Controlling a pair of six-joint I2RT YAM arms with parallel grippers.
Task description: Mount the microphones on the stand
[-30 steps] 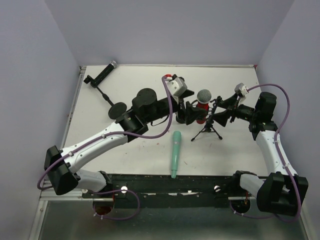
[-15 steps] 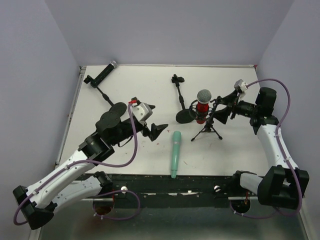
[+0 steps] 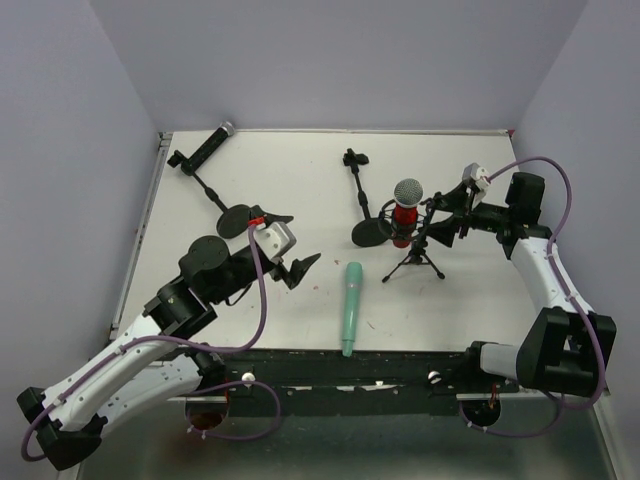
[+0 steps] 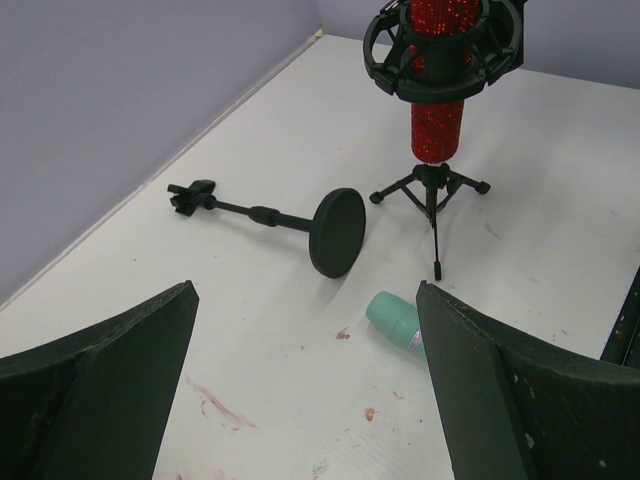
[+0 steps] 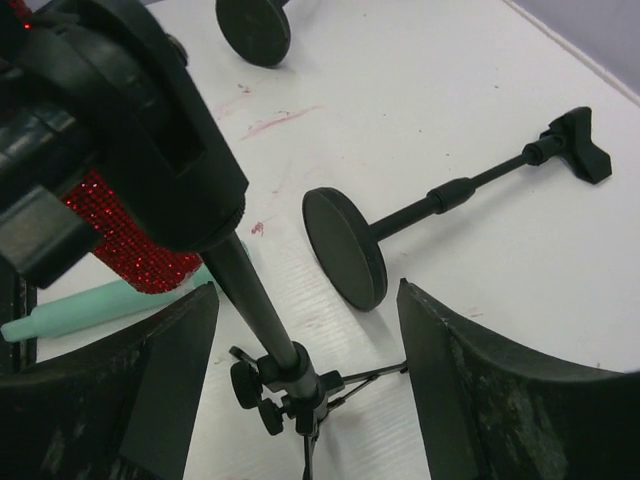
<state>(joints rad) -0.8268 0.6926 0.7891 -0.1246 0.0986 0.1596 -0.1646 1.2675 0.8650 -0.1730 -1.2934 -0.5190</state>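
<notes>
The red microphone with a silver mesh head sits upright in the black shock mount of a small tripod stand. The mint-green microphone lies on the table in front of it. The black microphone lies at the far left corner, at the clip end of a tipped round-base stand. My left gripper is open and empty, left of the green microphone. My right gripper is open, just right of the tripod pole, which stands between its fingers without touching them.
A second round-base stand lies tipped behind the red microphone, its disc by the tripod legs. Red smears mark the white tabletop. Purple walls close in the back and both sides. A black rail runs along the table's near edge.
My left arm has pulled back from the red microphone to the near left, its gripper open and empty. My right gripper has stayed by the tripod, shifting only slightly.
</notes>
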